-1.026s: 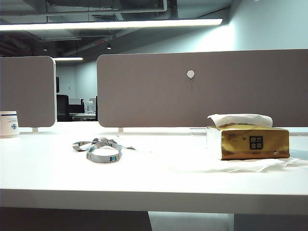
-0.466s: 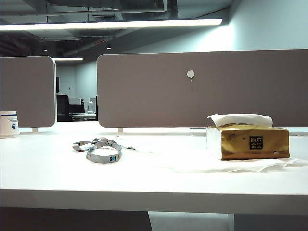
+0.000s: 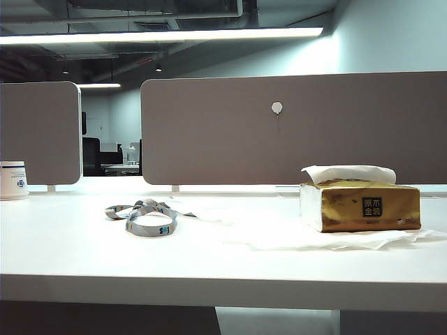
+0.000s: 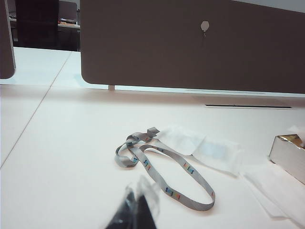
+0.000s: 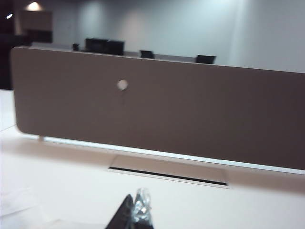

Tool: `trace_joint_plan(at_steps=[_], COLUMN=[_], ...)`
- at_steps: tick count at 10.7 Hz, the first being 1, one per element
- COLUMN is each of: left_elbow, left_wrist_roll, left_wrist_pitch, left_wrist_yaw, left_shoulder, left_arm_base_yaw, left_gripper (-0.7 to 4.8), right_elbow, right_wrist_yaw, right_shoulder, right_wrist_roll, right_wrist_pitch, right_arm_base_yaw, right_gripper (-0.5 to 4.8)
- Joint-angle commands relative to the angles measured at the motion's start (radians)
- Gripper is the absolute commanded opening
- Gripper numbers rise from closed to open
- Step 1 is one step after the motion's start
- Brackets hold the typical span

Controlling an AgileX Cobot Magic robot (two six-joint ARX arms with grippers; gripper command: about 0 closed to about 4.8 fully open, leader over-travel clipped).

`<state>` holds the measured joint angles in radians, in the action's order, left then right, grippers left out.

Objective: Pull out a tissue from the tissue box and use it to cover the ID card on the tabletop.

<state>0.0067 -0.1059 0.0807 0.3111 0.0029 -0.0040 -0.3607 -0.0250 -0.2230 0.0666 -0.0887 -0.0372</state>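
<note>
Both grippers sit low at the near edge of the scene and show only in their own wrist views; neither appears in the exterior view. Seen from its wrist camera, the left gripper (image 4: pixel 138 210) hangs above the tabletop (image 4: pixel 57 157) with its dark fingertips pressed together and nothing between them. The right gripper (image 5: pixel 136 212) likewise has its tips drawn together — empty, pointing toward the brown desk partition (image 5: pixel 190 109) and the cable slot (image 5: pixel 167 175) in the desk.

On the tabletop, the tissue (image 4: pixel 202 148) lies flat over the ID card (image 4: pixel 213 150), whose light blue face shows faintly through the thin white sheet. The grey lanyard (image 4: pixel 164 171) with coloured print runs out from under the tissue's edge and loops toward the left gripper. In the exterior view the lanyard (image 3: pixel 143 216) lies left of centre, and the covering tissue (image 3: pixel 216 211) is barely distinguishable from the white surface.

The gold tissue box (image 3: pixel 363 204) stands on the right, a white sheet (image 3: pixel 349 172) poking from its top, and it rests on a broad white sheet (image 3: pixel 328 239) spread beneath it. From the left wrist view only a corner of the box (image 4: pixel 290 155) is visible. A white cup (image 3: pixel 12 180) stands at the far left — well apart from everything else.
</note>
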Motion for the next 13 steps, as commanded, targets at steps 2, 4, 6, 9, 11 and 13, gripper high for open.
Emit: trace_joint_plan(at_steps=[2, 4, 6, 9, 11, 13], left_elbow=[0.004, 0.004, 0.004, 0.004, 0.004, 0.004], left_wrist_roll=[0.001, 0.0, 0.0, -0.007, -0.007, -0.006], left_wrist_pitch=[0.01, 0.01, 0.01, 0.01, 0.01, 0.009], left_wrist_yaw=[0.008, 0.008, 0.008, 0.008, 0.007, 0.007], left_shoulder=[0.001, 0.001, 0.001, 0.001, 0.001, 0.001], left_arm_base_yaw=[-0.001, -0.001, -0.001, -0.001, -0.001, -0.001], left_gripper=[-0.06, -0.06, -0.06, -0.06, -0.06, -0.06], right_elbow=[0.03, 0.03, 0.032, 0.113, 0.153, 0.211], right_wrist_yaw=[-0.039, -0.092, -0.119, -0.134, -0.131, -0.135], right_shoulder=[0.182, 0.204, 0.209, 0.22, 0.22, 0.22], right_wrist_roll=[-0.015, -0.055, -0.072, -0.1, -0.101, -0.101], right_wrist_pitch=[0.259, 0.309, 0.309, 0.24, 0.209, 0.135], right_arm_base_yaw=[0.117, 0.155, 0.154, 0.151, 0.148, 0.148], right_gripper=[-0.05, -0.05, -0.05, -0.06, -0.06, -0.06])
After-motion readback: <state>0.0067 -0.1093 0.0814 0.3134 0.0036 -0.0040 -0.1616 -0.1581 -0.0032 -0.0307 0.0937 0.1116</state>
